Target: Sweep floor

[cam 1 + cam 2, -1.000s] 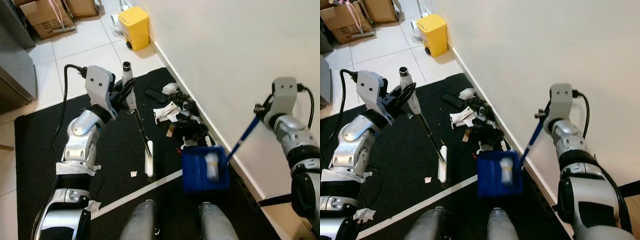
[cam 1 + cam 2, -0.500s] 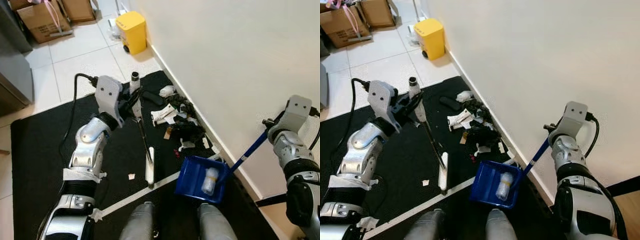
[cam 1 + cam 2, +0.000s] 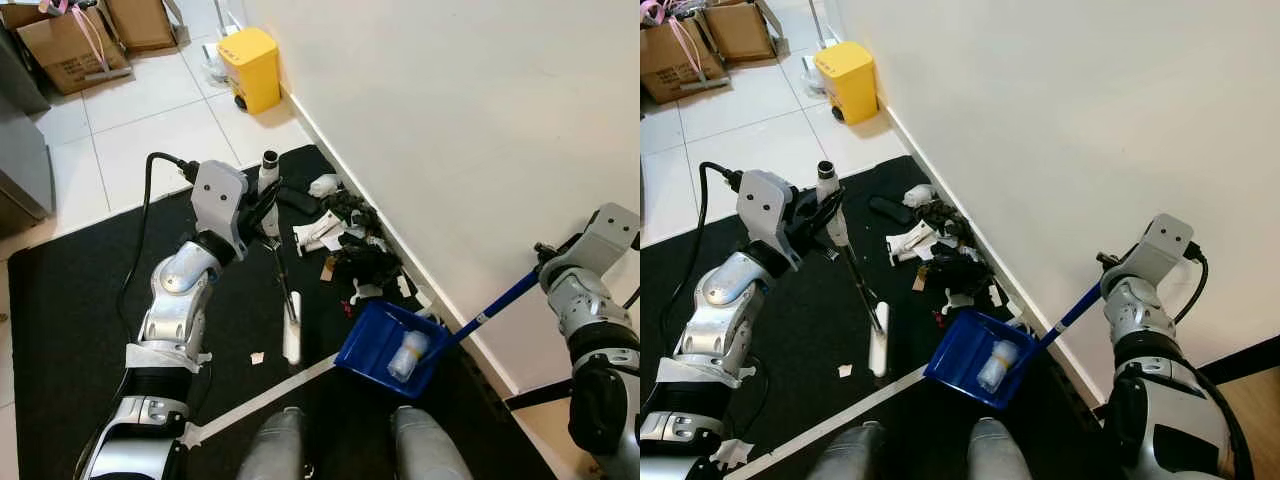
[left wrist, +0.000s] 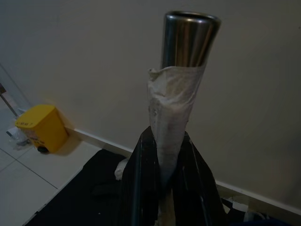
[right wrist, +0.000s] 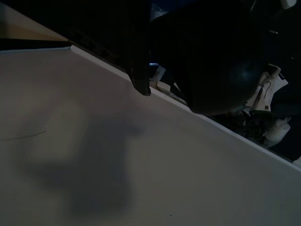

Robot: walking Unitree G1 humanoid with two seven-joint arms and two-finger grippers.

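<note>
Left gripper (image 3: 262, 206) is clamped round the broom (image 3: 283, 290) handle; right gripper (image 3: 545, 262) holds the dustpan (image 3: 385, 346), grip unclear, bottle (image 3: 404, 355) inside.

A black mat (image 3: 70, 300) covered the white tiled floor (image 3: 150, 130) beside the wall. Litter (image 3: 350, 240) lay heaped on it at 1 o'clock, a white tape strip (image 3: 260, 400) crossed it at 6, and a yellow bin (image 3: 251, 68) stood on tiles at 12.
</note>
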